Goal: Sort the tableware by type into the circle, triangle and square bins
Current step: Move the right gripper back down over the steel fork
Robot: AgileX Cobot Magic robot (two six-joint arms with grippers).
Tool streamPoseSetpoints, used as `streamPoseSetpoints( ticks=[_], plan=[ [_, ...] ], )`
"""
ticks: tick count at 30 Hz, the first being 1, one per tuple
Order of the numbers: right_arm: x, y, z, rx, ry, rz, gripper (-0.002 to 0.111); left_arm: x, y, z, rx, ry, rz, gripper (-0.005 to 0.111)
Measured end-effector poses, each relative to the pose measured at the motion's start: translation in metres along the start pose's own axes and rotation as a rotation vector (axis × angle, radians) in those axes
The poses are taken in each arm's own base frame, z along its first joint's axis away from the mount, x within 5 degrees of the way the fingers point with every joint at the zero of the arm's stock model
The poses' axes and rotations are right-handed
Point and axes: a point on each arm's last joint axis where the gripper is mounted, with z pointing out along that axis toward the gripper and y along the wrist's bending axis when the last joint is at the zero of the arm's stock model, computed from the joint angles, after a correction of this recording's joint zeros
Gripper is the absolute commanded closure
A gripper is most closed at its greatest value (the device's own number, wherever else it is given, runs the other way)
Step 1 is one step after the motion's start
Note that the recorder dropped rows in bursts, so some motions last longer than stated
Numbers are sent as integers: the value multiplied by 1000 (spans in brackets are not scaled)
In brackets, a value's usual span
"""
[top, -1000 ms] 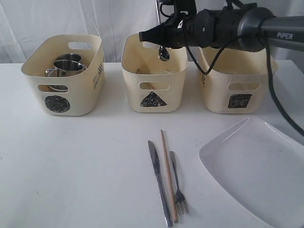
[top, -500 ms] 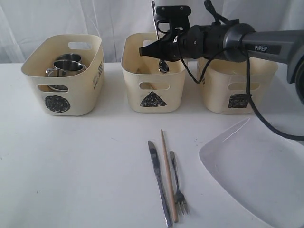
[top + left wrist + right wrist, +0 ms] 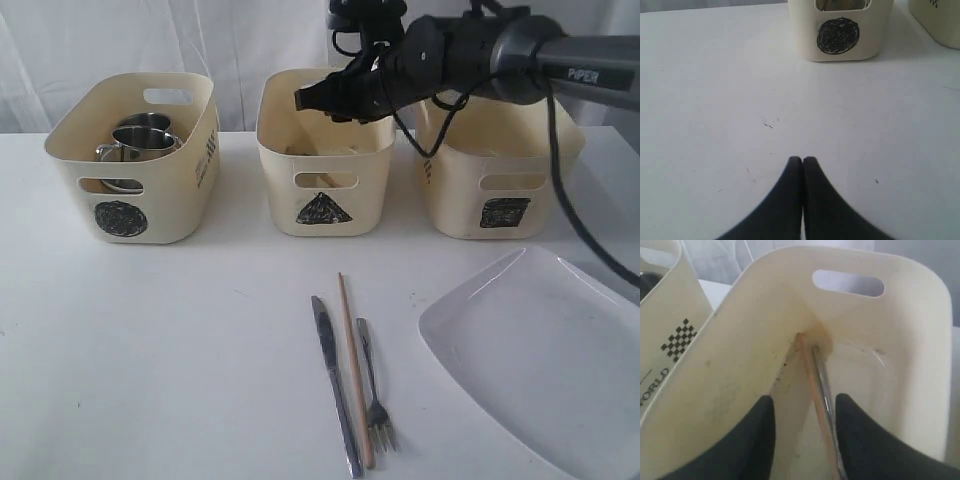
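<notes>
Spoon [image 3: 826,390]: inside the triangle bin [image 3: 322,210], leaning into a far corner, touching the binned chopstick [image 3: 810,375].
Spoon and jaws: the right wrist view shows it in the gap between the 2 fingers, lower than them and free of both.
Right gripper [image 3: 308,98]: jaws apart, gripping nothing, hovering over the triangle bin's rim.
Left gripper [image 3: 802,161]: jaws together with nothing between them, over the bare table [image 3: 150,350], facing the circle bin [image 3: 840,35].
Circle bin: leftmost of the 3 bins; a steel mug [image 3: 140,140] shows above the rim, with more steel under it.
Square bin [image 3: 505,213]: rightmost, partly behind the right arm; contents cannot be seen.
Knife [image 3: 335,385], loose chopstick [image 3: 354,365], fork [image 3: 374,395]: on the table side by side in front of the triangle bin, the chopstick between the other 2, well apart from both grippers.
Plate [image 3: 550,360]: on the table at the right, in front of the square bin, cut off by the edge of the exterior view.
</notes>
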Motion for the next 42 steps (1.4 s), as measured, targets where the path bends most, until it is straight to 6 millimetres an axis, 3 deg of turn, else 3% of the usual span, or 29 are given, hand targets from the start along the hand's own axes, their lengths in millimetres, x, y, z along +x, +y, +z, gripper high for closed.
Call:
streamPoseSetpoints(
  ticks=[5,8,12,20,23,34,42],
  plan=[
    [7,5,-43,-3,92,94,70,0,0,0,0,0,0,106],
    [26,7,-65,3,172,122,70,0,0,0,0,0,0,106],
    [66,20,-91,-4,331,132,70,0,0,0,0,0,0,106],
    [150,41,-110,-2,591,208,70,0,0,0,0,0,0,106],
    [168,43,-111,7,626,219,70,0,0,0,0,0,0,106],
    [176,69,-114,-46,612,193,70,0,0,0,0,0,0,106],
    [176,74,-111,-53,589,206,70,0,0,0,0,0,0,106]
  ],
)
